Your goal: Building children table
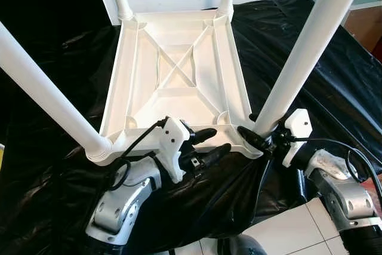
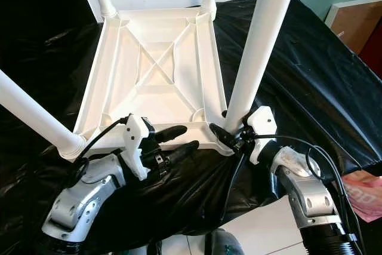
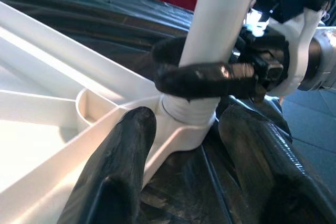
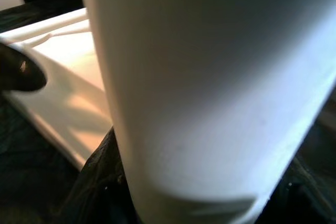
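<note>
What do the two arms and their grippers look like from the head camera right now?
Both arms are silver metal with round bolted joints. Each wrist carries a white plastic bracket and ends in two long, glossy black fingers: left gripper, right gripper. Black cables loop from each bracket back along the forearm, the right arm's in a wide arc.

Four upright legs (image 1: 310, 46) ring the upturned table top (image 1: 179, 70); its ribbed underside lies open from above. Near edge blocked by left gripper (image 1: 206, 147); right gripper (image 1: 253, 137) encircles the near-right leg base.
</note>
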`<state>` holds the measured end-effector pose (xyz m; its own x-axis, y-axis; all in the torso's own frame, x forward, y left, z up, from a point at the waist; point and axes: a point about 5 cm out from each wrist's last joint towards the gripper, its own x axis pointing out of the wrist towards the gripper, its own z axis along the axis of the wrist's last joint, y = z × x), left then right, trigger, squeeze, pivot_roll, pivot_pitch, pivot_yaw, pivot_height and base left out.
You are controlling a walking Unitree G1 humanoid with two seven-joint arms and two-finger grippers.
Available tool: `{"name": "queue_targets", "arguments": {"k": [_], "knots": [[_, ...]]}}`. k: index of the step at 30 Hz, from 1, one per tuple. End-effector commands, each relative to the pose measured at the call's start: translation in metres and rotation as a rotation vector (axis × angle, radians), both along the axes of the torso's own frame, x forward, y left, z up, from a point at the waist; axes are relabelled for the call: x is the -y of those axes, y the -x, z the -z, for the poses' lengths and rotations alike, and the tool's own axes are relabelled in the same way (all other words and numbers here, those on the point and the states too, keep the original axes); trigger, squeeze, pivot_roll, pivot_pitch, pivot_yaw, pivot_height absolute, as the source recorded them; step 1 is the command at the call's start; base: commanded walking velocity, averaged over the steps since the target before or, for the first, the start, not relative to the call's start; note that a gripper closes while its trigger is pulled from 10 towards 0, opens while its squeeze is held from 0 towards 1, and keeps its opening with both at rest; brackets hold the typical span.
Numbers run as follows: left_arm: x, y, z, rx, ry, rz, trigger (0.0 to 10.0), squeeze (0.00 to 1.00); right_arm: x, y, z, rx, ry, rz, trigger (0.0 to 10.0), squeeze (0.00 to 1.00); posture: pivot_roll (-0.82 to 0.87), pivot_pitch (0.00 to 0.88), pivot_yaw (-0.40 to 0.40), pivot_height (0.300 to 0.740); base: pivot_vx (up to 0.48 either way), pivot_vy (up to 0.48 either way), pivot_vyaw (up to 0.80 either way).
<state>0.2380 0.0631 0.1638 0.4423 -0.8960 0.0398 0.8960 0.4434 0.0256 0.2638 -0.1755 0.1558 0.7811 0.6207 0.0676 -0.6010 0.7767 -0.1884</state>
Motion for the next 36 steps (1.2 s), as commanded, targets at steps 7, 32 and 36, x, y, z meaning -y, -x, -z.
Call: {"name": "queue_targets", "arguments": {"k": [7,32,36], "knots": [[0.008,-0.004,0.001,0.048,-0.031,-0.031,10.0,0.00,0.013,0.006,0.010,-0.024,-0.120,0.359,10.0,0.00,-0.02,0.174,0.008,0.740,0.000,0.000,0.00],[0.014,-0.026,0.000,0.088,0.019,-0.105,10.0,0.00,-0.020,0.007,0.019,0.032,-0.217,0.753,10.0,0.10,-0.04,0.158,-0.016,0.740,0.000,0.000,0.00],[0.011,-0.031,-0.002,0.099,0.030,-0.124,10.0,0.00,-0.019,0.004,0.015,0.059,-0.231,0.726,10.0,1.00,-0.03,0.151,-0.016,0.740,0.000,0.000,0.00]]}}
